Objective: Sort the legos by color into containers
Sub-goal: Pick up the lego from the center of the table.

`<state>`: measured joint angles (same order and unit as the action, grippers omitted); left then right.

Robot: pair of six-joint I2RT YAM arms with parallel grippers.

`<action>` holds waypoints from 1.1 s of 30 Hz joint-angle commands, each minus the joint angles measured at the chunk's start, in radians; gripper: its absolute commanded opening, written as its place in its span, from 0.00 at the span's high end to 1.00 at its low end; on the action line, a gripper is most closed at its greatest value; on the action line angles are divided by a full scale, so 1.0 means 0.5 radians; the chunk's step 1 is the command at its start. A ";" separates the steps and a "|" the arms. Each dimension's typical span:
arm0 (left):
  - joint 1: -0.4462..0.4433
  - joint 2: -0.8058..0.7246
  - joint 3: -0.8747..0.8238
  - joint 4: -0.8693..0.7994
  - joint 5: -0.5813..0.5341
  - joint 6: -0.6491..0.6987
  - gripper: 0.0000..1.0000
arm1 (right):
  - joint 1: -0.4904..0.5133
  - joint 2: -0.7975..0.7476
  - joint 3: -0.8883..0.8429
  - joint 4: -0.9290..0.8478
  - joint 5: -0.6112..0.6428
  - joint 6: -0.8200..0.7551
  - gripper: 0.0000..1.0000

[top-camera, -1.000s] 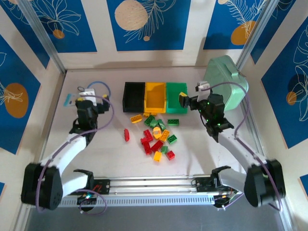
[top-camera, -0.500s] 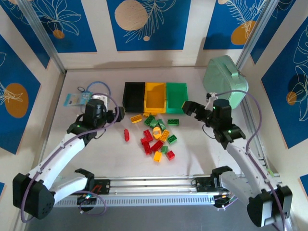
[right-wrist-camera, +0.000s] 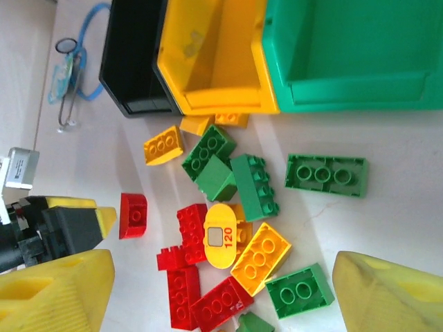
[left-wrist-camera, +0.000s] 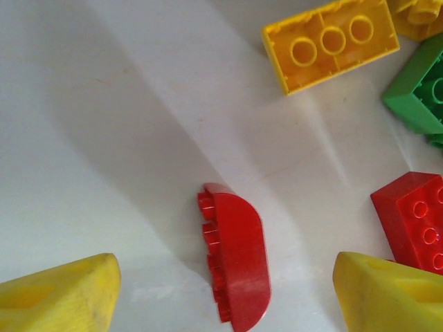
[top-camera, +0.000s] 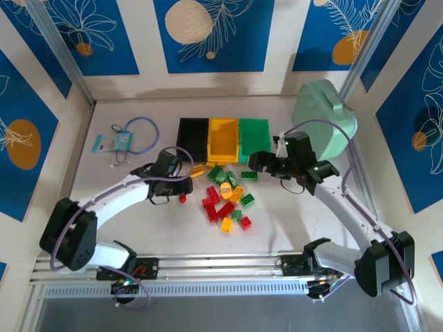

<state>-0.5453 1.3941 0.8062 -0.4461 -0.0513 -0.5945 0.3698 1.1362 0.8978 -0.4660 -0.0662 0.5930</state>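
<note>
On my overhead feed the white tabletop [top-camera: 138,221] carries everything, and the mint-green case [top-camera: 324,111] stands at its far right corner. Both arms reach inward from the near edge toward the middle.

The containers sit at the far middle, joined in a row that runs left to right. The black bin [top-camera: 192,138] is on the left, the yellow bin [top-camera: 223,140] in the middle and the green bin [top-camera: 253,137] on the right. Each has its mouth up and its long side running near to far.

The legos [top-camera: 225,197] lie in a loose red, yellow and green heap just on the near side of the bins.

My left end effector [left-wrist-camera: 225,296] stands wide. Its two yellow fingers are well apart on either side of a red rounded brick [left-wrist-camera: 234,259] and touch neither face of it. That brick lies by itself just left of the heap, tipped onto its side with the studs facing left. Its long axis runs near to far, straight up the gap between the fingers.

My right end effector [right-wrist-camera: 221,297] is also spread wide, hanging over the right part of the heap and gripping nothing.

A yellow brick [left-wrist-camera: 331,45] lies hollow side up, just far and right of the red one. Its long axis runs left to right, with the right end slightly farther away. A green brick [right-wrist-camera: 326,175], also hollow side up, lies just near the green bin, with its long axis parallel to that bin's near wall.

A blue cable loop [top-camera: 135,135] rests at the far left.
</note>
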 commanded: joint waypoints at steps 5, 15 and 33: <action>-0.074 0.185 0.136 -0.082 0.029 -0.123 0.26 | 0.162 0.131 0.057 -0.099 0.067 -0.075 0.23; -0.126 0.343 0.206 -0.160 -0.087 -0.160 0.40 | 0.211 0.189 0.027 -0.054 0.074 -0.045 0.29; -0.167 0.363 0.297 -0.232 -0.194 -0.153 0.78 | 0.211 0.166 -0.041 -0.015 0.101 0.004 0.39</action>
<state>-0.6205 1.5921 0.9165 -0.5194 -0.1146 -0.6754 0.4713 1.2297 0.8936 -0.4793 -0.0257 0.5838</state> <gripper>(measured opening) 0.248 0.617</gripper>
